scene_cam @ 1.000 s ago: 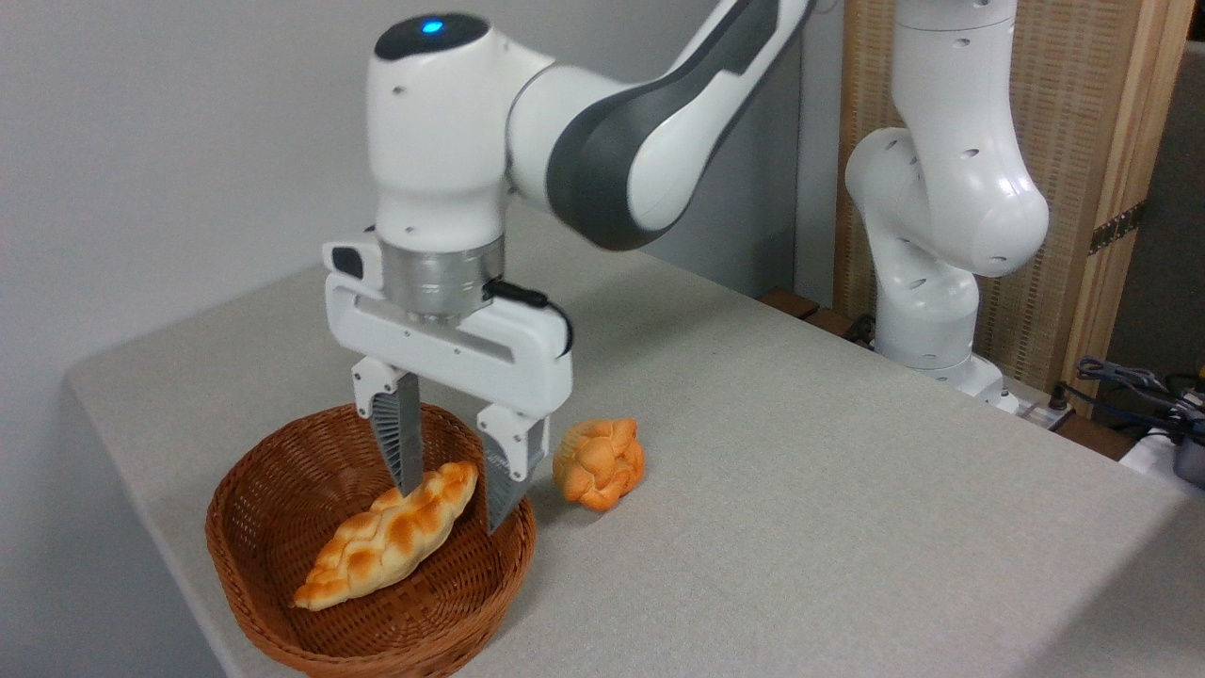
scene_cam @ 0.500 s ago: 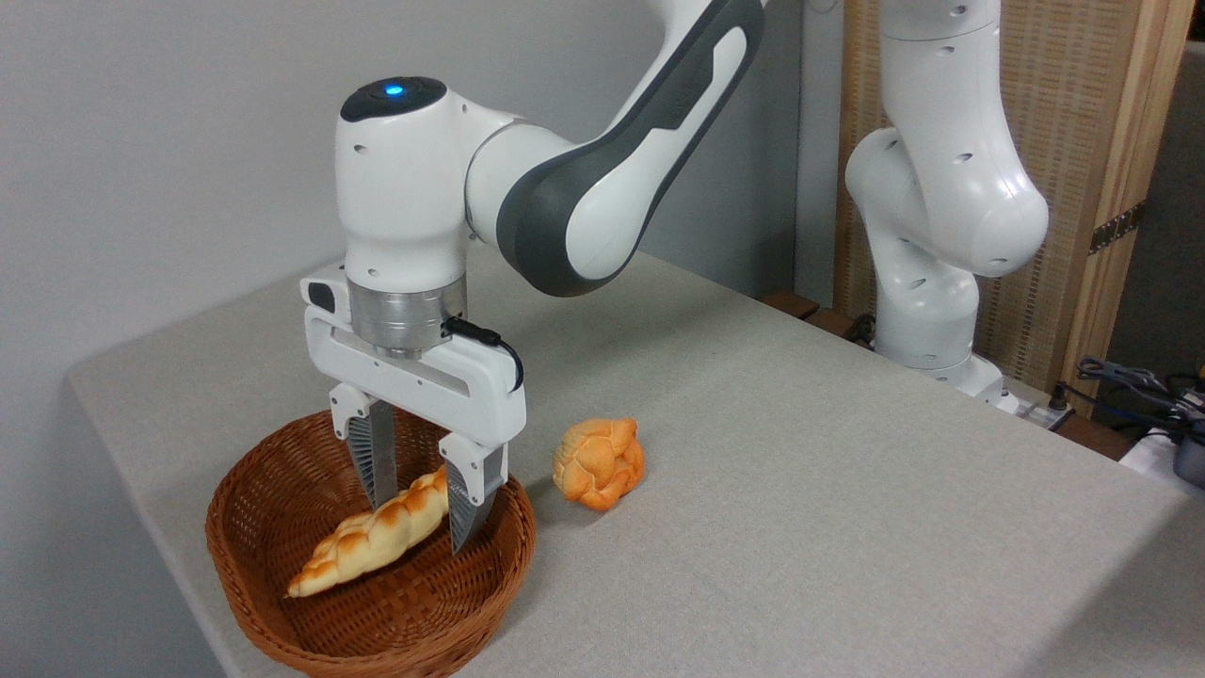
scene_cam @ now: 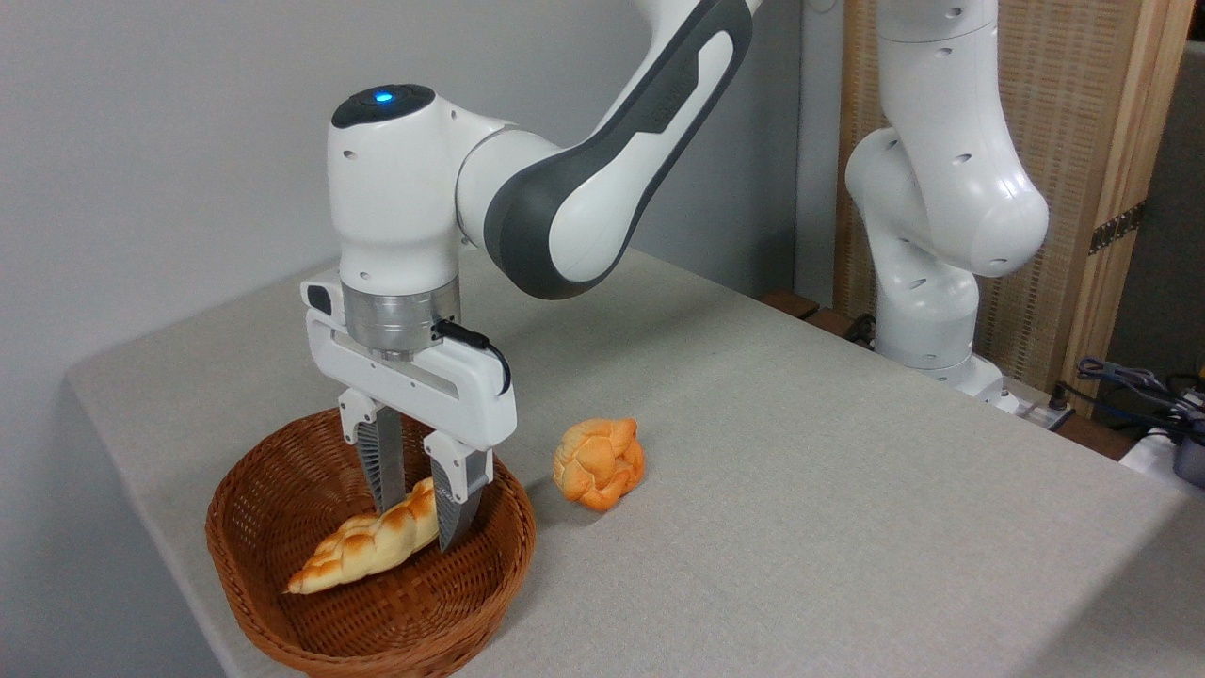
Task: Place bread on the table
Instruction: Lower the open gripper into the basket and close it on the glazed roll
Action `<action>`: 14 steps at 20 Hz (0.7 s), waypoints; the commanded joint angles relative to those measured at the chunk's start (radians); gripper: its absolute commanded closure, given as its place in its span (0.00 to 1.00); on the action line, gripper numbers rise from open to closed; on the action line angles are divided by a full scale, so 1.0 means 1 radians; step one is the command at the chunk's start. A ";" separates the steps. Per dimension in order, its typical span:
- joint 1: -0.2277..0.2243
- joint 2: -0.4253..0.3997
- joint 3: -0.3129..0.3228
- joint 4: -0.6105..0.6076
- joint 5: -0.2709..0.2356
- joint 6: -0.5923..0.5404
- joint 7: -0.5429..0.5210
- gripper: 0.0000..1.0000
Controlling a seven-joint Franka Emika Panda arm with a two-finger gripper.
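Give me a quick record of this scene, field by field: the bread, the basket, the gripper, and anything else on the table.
bread: long braided loaf, lying inside the basket, its right end between the fingers
basket: brown wicker, on the table near its front left corner
gripper: pointing down, fingers starting to close around the loaf's right end
bun: small orange knotted one, on the table right of the basket
table: grey-beige cloth-like surface

From my station I see a brown wicker basket (scene_cam: 282,603) sitting near the front left corner, its rim close to the edge. Just to its right lies a small round orange knotted bun (scene_cam: 599,463), apart from the basket. Behind, a plain grey wall (scene_cam: 160,141) fills the left; a woven reed screen in a wooden frame (scene_cam: 1083,113) stands at right, with blue cables (scene_cam: 1130,381) below it.
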 commanded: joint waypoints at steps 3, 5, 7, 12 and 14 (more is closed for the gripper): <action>0.000 0.014 -0.006 0.003 0.008 0.010 0.016 0.92; 0.000 0.014 -0.006 0.003 0.008 0.009 0.016 0.92; 0.000 0.014 -0.006 0.003 0.008 0.009 0.016 0.92; 0.000 0.012 -0.006 0.003 0.008 0.009 0.016 0.92; 0.000 0.009 -0.006 0.003 0.010 0.009 0.016 1.00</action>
